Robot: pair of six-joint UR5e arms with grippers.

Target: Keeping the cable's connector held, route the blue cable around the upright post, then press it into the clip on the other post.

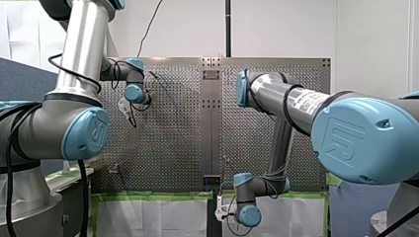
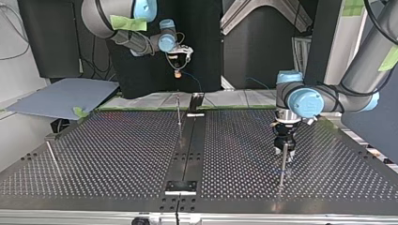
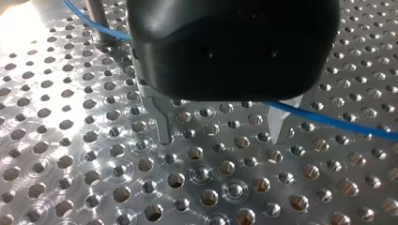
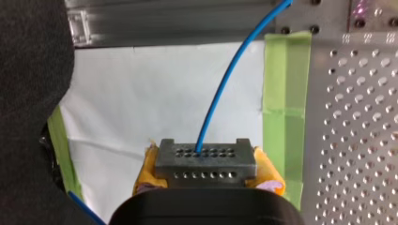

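My right gripper has its yellow pads shut on the grey connector block. It holds the block in the air beyond the table's far edge. The blue cable leaves the block's face toward the perforated table. In the left wrist view the blue cable bends past an upright post, goes under the black gripper body and crosses the far metal finger. My left gripper stands open just above the plate, holding nothing. In the top view my left gripper is right behind a thin post.
A second thin post stands near the table's centre rail. A leaning rod is at the top view's left. Green tape and white sheeting edge the table. A small bracket sits at the near edge.
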